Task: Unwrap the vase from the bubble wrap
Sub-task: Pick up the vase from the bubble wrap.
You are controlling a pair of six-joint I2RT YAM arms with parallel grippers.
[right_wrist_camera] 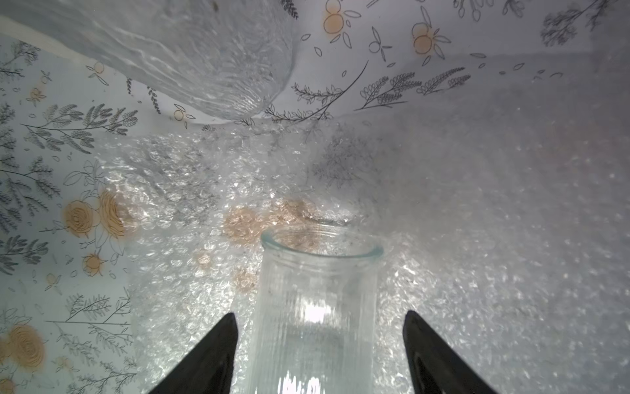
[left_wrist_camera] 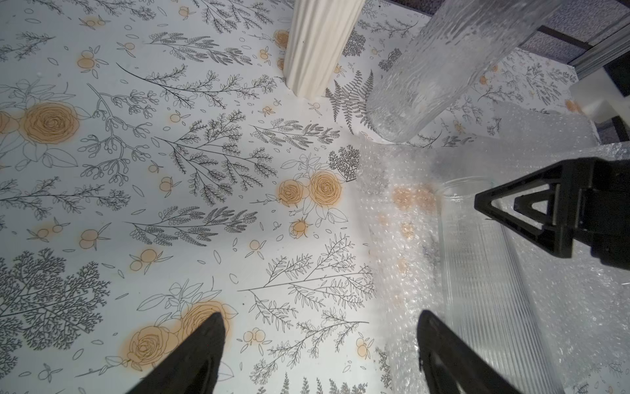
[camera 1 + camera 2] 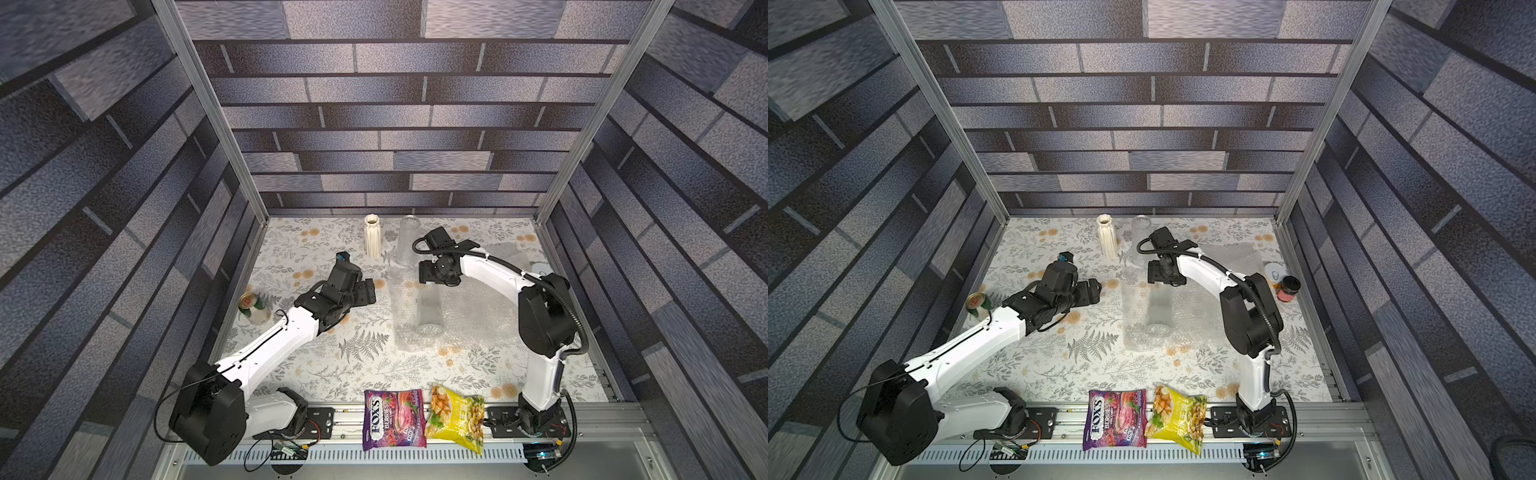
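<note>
Straddling right hand (image 1: pixel 319 314): fingers spread, one on each side of the vase (image 1: pixel 317 283) near its mouth, gripping nothing.
Vase: clear ribbed glass, bare, lying on its side mid-table on the flattened bubble wrap (image 3: pixel 469 316), mouth toward the far side.
Empty left hand (image 2: pixel 319 313): released, over the table (image 3: pixel 332 365) just left of the wrap's edge.
Roll risk: round glass on slick plastic; a nudge from one finger or a tug on the sheet could set it rolling.
Grip risk: closing on smooth glass near the mouth may let it pivot or slip.
Neighbours: a textured glass vase (image 3: pixel 406 241) and a white vase (image 3: pixel 372 235) stand just beyond the far end; a swing that way could topple them.
</note>
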